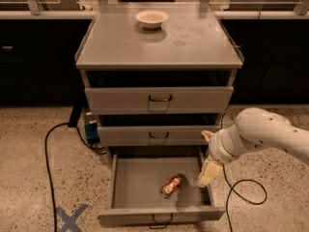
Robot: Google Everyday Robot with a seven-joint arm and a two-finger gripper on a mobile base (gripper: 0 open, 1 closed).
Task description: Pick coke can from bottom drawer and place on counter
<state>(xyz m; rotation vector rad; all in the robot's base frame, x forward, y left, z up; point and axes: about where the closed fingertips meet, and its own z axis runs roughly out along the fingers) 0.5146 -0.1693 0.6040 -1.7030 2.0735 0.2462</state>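
The coke can (171, 186) lies on its side in the open bottom drawer (130, 182), right of the drawer's middle. The gripper (208, 172) hangs from the white arm at the right, over the drawer's right edge, a little right of and above the can and apart from it. The counter (159, 45) is the grey top of the cabinet, with a faint ring stain toward its right.
A white bowl (151, 18) stands at the back of the counter. The two upper drawers (159, 100) are closed. A black cable (48, 163) runs over the speckled floor at left, another loops at right (246, 192). A blue tape cross (70, 219) marks the floor.
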